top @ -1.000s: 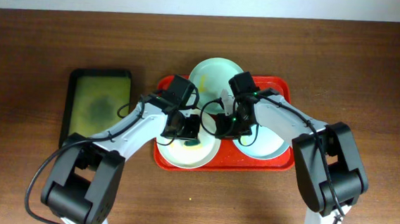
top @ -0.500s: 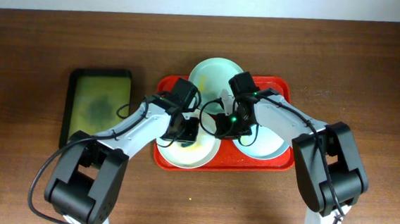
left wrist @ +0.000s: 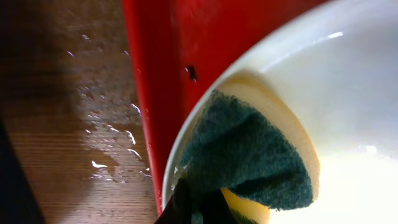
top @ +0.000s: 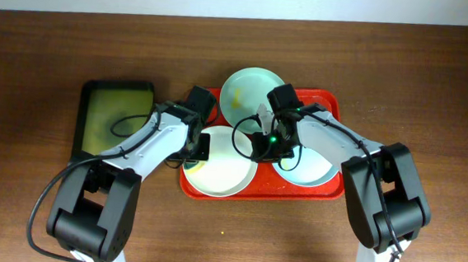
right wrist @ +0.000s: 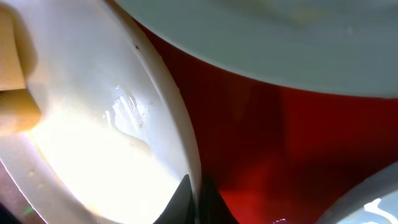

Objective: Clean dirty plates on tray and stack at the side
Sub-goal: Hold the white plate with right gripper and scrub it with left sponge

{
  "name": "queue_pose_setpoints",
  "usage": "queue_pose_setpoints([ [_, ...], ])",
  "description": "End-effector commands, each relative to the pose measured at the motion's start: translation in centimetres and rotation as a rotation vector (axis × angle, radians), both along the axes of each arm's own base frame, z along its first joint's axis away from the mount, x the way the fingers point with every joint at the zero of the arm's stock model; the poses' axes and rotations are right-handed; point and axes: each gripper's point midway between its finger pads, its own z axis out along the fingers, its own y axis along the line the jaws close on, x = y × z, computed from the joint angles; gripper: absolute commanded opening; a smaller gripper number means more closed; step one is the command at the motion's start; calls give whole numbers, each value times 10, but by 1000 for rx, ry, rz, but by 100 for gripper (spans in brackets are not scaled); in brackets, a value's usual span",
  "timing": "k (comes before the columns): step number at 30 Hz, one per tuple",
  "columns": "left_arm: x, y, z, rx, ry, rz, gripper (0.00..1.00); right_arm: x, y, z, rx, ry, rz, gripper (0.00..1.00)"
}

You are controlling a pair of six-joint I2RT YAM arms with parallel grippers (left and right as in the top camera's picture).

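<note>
The red tray [top: 335, 99] holds three plates. The white plate [top: 223, 176] lies at its front left. One mint plate [top: 245, 90] lies at the back, and another [top: 314, 170] at the right. My left gripper [top: 201, 145] is shut on a green and yellow sponge [left wrist: 242, 155]. It holds the sponge on the white plate's [left wrist: 348, 81] left rim, above the tray [left wrist: 155, 74]. My right gripper [top: 258, 145] is shut on the white plate's right rim [right wrist: 177, 124], the rim pinched between its fingertips [right wrist: 198, 199]. The back mint plate [right wrist: 280, 31] shows above it.
A black-rimmed olive-green tray [top: 117, 121] lies on the brown table left of the red tray. Water drops [left wrist: 112, 137] wet the wood beside the red tray's left edge. The sponge's yellow side [right wrist: 15, 87] shows in the right wrist view.
My left gripper has moved left with the sponge, from the middle of the white plate to its left rim. The right gripper has stayed on the plate's rim.
</note>
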Motion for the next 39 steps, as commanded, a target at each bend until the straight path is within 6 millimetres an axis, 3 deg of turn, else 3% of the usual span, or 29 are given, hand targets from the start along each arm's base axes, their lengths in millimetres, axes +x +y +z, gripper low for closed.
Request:
queue_pose_setpoints([
  [1,21,4,18,2,-63,36,0,-5,-6,-9,-31,16,6,4],
  [9,7,-64,24,-379,22,-29,0,-3,-5,-9,-26,5,6,4],
  [14,-9,-65,0,-337,58,-47,0,-3,-5,-9,-26,6,7,4],
  [17,-11,-44,-9,-214,48,-33,0,-3,-5,-9,-26,7,6,4],
  [20,-9,1,-11,29,13,8,0,-4,-5,-9,-27,9,6,4],
  [23,-9,40,0,241,-23,81,0,-4,-5,-9,-28,10,7,4],
  [26,-5,44,19,263,-47,108,0,-4,-5,-9,-28,9,6,4],
  [28,-1,29,30,173,-63,112,0,-4,-5,-9,-28,9,7,4],
  [30,1,1,37,10,-62,103,0,-4,-5,-9,-27,9,7,4],
  [34,-7,-71,42,-353,14,29,0,-3,-5,-9,-26,6,7,4],
  [39,-28,-93,24,-357,78,-34,0,-3,-5,-9,-27,6,6,4],
])
